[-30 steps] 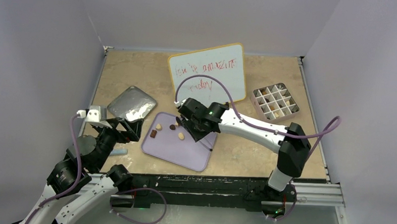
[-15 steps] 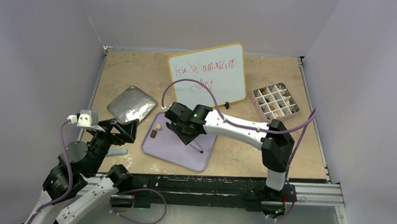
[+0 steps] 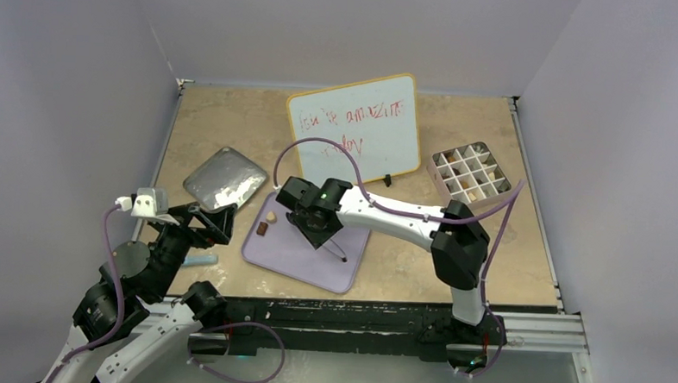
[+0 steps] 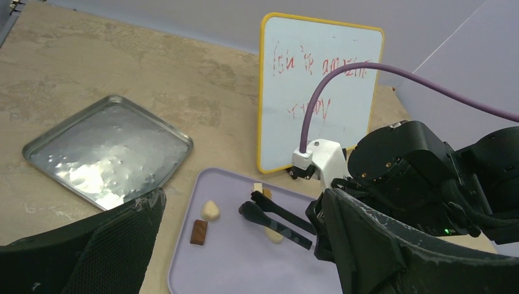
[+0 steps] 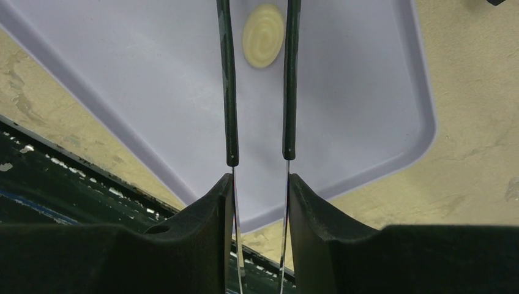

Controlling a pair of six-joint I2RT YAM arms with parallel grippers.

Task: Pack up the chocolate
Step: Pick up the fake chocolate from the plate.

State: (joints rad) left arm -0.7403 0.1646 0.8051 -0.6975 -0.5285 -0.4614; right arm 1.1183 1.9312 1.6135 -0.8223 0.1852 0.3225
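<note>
Chocolate piece [image 5: 263,35], round and cream, sits between the parted arms of the tongs [image 5: 227,92], straight ahead of the right gripper [image 5: 260,184], which clamps their handles.

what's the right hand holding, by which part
The right hand pinches tongs across their thin metal arms, behind the black tips. The left hand holds nothing.

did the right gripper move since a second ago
Yes. The right gripper, clamped on the tongs, has shifted left over the lavender tray, further from the gridded box.
</note>
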